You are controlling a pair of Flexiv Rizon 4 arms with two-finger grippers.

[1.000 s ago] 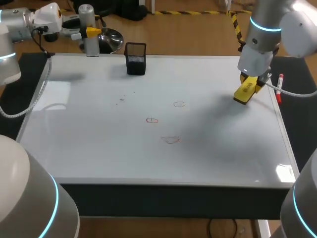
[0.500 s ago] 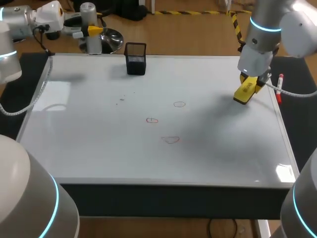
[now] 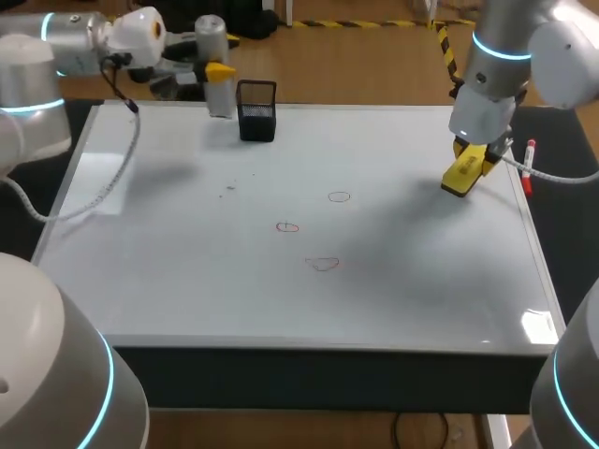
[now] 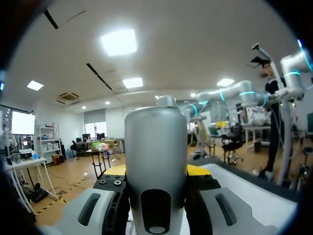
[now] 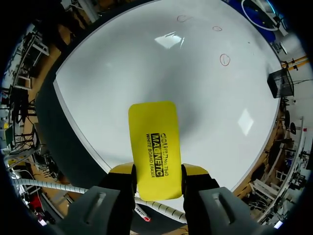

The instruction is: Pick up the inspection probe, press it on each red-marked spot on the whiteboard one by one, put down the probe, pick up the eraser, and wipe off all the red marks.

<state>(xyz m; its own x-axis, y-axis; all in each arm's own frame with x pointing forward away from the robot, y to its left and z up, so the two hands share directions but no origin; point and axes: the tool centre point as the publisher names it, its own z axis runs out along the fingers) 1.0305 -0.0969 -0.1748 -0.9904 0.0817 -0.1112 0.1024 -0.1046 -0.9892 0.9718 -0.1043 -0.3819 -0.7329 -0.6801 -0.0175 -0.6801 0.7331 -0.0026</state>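
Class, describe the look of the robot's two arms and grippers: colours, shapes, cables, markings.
Both the left arm and right arm are rounded white-grey tubes with cyan rings. A grey cable runs along each. The left gripper and right gripper have grey bodies and yellow fingertips.

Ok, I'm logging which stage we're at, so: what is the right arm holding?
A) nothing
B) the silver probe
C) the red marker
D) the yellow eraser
D: the yellow eraser sits clamped between the right arm's jaws above the whiteboard; the silver probe is in the left arm's jaws.
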